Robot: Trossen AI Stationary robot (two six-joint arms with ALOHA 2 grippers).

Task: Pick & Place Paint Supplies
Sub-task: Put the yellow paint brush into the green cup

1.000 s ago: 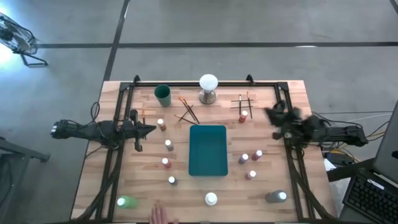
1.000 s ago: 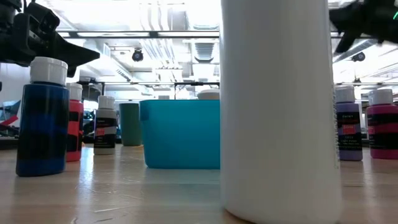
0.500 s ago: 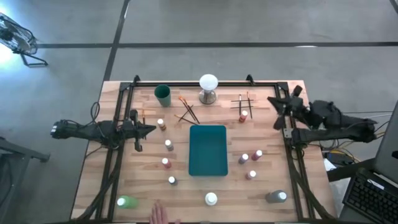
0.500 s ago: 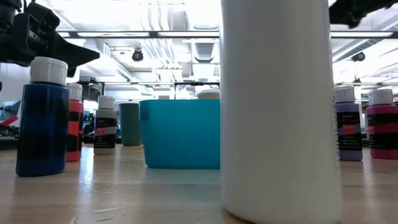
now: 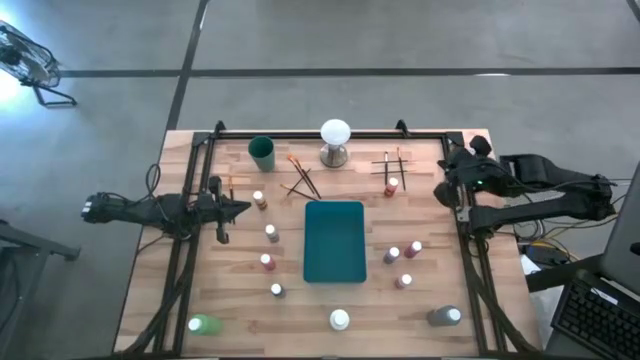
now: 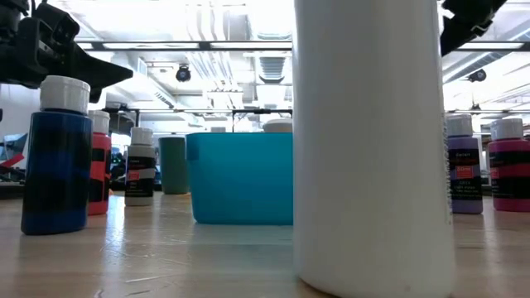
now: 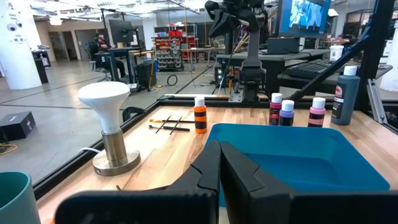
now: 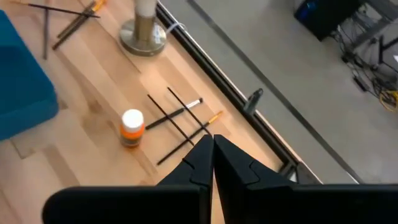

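With its fingers pressed together above the far right desk edge, the right pincer (image 5: pixel 447 186) could scatter the thin dark brushes (image 8: pixel 180 124) or topple the small orange white-capped bottle (image 8: pixel 132 127) if it descends unopened.

Surface (image 5: pixel 230 300): light wood planks, black metal frame along its edges.
Teal tray (image 5: pixel 334 241): flat rectangle, mid-surface, long side running near to far.
White ball on metal base (image 5: pixel 335 141): upright at the far edge, just beyond the tray.
Green cup (image 5: pixel 262 152): upright, far edge, beside the ball's base.
Floor (image 5: pixel 350 40): grey concrete, dark seams.
Keyboard (image 5: pixel 600 320): off the surface, right near corner.
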